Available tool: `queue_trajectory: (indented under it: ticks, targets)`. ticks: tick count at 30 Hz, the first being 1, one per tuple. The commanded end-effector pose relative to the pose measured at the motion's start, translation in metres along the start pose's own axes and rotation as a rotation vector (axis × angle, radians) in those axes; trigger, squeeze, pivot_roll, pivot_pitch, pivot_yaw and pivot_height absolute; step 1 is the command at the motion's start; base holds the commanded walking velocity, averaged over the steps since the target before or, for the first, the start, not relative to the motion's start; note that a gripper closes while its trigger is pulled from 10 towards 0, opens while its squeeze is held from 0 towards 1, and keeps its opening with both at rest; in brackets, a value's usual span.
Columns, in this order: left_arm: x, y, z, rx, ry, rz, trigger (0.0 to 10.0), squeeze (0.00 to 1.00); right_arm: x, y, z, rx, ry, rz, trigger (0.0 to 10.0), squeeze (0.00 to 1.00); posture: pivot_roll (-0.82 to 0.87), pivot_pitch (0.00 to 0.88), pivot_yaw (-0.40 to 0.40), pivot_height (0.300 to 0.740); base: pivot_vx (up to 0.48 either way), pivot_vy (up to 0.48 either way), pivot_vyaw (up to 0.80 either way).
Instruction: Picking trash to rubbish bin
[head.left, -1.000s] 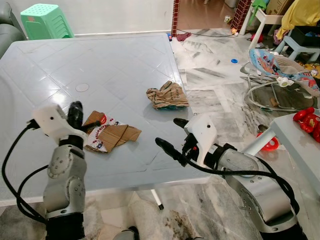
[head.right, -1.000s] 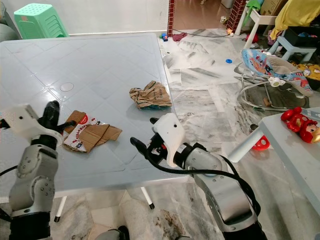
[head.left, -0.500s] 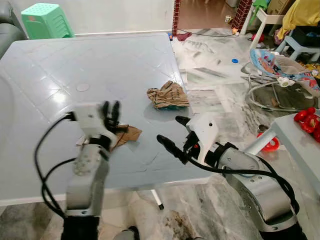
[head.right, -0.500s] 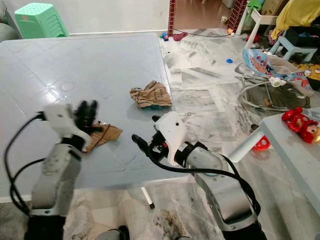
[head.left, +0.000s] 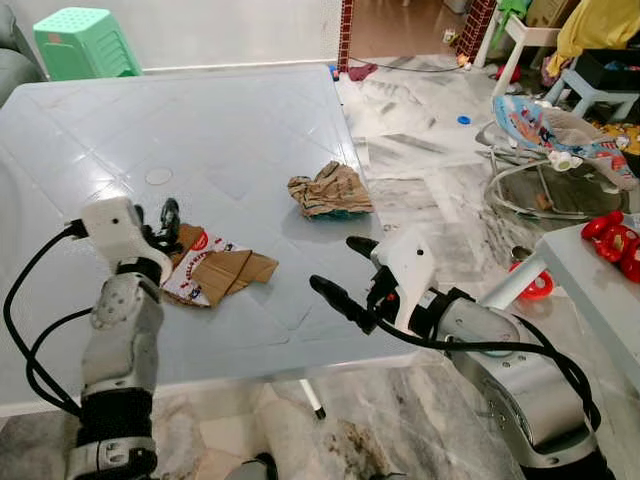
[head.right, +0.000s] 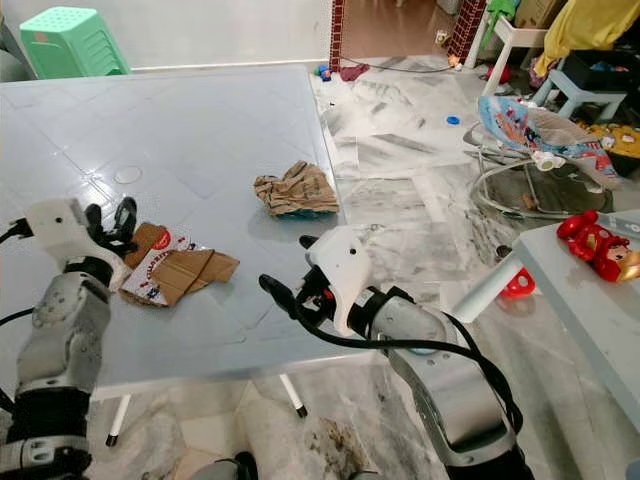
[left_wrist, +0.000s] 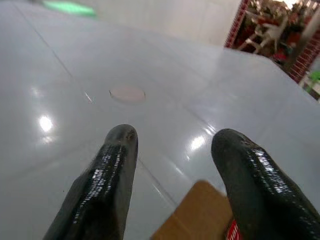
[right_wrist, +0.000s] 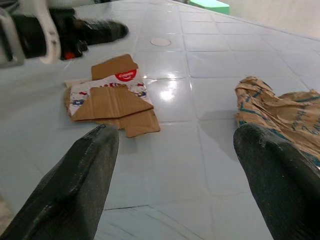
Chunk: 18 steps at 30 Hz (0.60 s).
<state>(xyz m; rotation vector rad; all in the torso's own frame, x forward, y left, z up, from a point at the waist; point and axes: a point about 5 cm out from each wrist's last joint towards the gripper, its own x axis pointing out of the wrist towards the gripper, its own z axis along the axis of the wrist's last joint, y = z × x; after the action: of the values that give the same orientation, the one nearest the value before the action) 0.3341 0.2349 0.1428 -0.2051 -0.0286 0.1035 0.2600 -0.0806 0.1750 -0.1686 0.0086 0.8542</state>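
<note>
A flattened cardboard carton (head.left: 218, 272) with a red and white print lies near the front of the pale grey table (head.left: 230, 130). Further right, a crumpled brown paper bag (head.left: 330, 190) sits near the table's right edge. My left gripper (head.left: 165, 222) is open and low over the carton's left end; in the left wrist view a corner of the carton (left_wrist: 197, 210) lies between its fingers (left_wrist: 112, 165). My right gripper (head.left: 338, 265) is open, hovering at the table's front right corner, apart from both pieces. In the right wrist view the carton (right_wrist: 110, 100) and the bag (right_wrist: 280, 107) lie beyond it.
A green plastic stool (head.left: 85, 42) stands behind the table. To the right, on the marble floor, are a baby bouncer (head.left: 560, 130) and a small white table (head.left: 590, 290) carrying a red toy (head.left: 615, 240). The far doorway area is cluttered.
My left arm swung right across the carton half a second ago and has come back left, its gripper now low at the carton's left end. The right arm has stayed put.
</note>
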Motion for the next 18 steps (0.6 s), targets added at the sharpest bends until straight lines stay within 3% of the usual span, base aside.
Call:
queue_trajectory:
  ticks: [1, 10, 15, 16, 18]
  targets:
    - [0.006, 0.002, 0.001, -0.002, 0.015, -0.023, 10.0, 1.0, -0.002, 0.004, 0.003, 0.0, -0.009, 0.02, 10.0, 0.0, -0.09, 0.14, -0.006, 0.74, 0.0, 0.0, 0.0]
    - [0.022, 0.006, -0.008, -0.095, 0.13, -0.061, 10.0, 1.0, -0.003, 0.003, 0.004, -0.012, -0.005, 0.013, 10.0, 0.0, -0.1, 0.135, -0.001, 0.74, 0.0, 0.0, 0.0]
    - [0.022, 0.003, -0.013, -0.158, 0.184, -0.108, 10.0, 1.0, -0.004, 0.004, 0.004, -0.013, -0.005, 0.014, 10.0, 0.0, -0.1, 0.135, 0.002, 0.74, 0.0, 0.0, 0.0]
    - [0.022, 0.003, -0.016, -0.196, 0.21, -0.121, 10.0, 0.0, -0.004, 0.004, 0.004, -0.014, -0.003, 0.014, 10.0, 0.0, -0.1, 0.137, 0.003, 0.74, 0.0, 0.0, 0.0]
    - [0.023, 0.002, -0.018, -0.222, 0.229, -0.149, 10.0, 0.0, -0.005, 0.004, 0.003, -0.015, -0.001, 0.014, 10.0, 0.0, -0.1, 0.137, 0.003, 0.74, 0.0, 0.0, 0.0]
